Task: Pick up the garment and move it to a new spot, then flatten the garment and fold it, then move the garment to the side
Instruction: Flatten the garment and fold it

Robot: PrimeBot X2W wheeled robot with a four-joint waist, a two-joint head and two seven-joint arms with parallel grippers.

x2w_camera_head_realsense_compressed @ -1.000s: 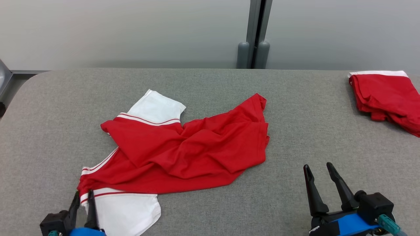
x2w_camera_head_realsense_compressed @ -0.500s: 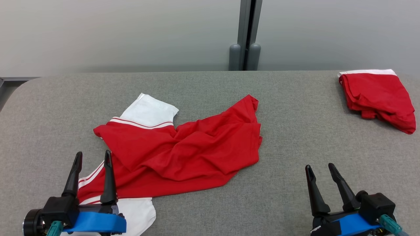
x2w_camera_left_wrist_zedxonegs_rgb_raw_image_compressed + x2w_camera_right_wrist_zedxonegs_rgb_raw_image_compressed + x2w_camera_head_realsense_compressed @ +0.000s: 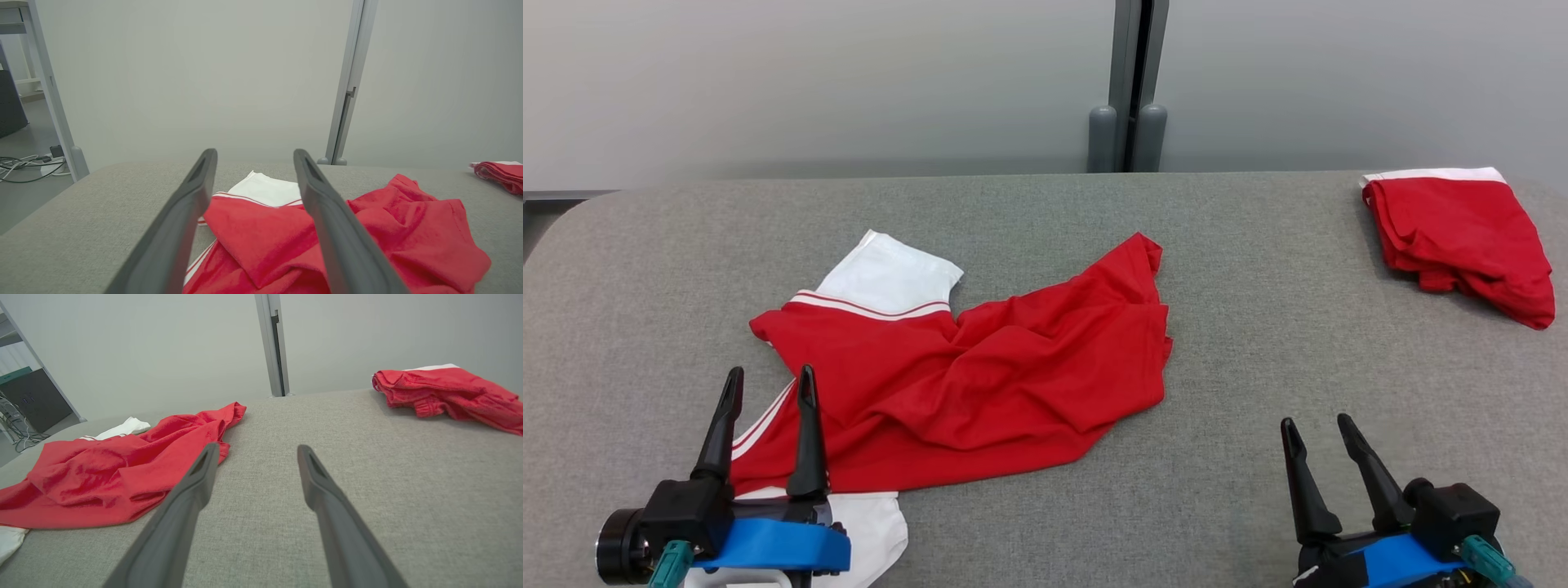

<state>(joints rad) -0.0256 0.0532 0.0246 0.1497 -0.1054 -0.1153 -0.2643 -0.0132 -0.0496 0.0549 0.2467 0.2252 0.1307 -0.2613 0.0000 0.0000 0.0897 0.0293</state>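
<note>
A crumpled red garment [image 3: 980,384] with white sleeves lies left of centre on the grey padded table [image 3: 1258,286]; it also shows as the garment [image 3: 286,241] and the garment [image 3: 114,469] in the wrist views. My left gripper [image 3: 770,380] is open, raised over the garment's near left corner, with nothing between its fingers. The same left gripper [image 3: 253,154] shows its fingers spread wide. My right gripper [image 3: 1315,426] stands open above bare table to the right of the garment, apart from it; the right gripper [image 3: 255,449] holds nothing.
A second red garment [image 3: 1462,237], folded with a white edge, lies at the table's far right corner [image 3: 445,392]. A grey post [image 3: 1129,82] stands behind the table's back edge against a pale wall. Floor and cables [image 3: 24,163] lie beyond the left edge.
My left gripper has let go of the garment's near corner, opened wide and risen. The head camera has shifted slightly. The right gripper has stayed in place.
</note>
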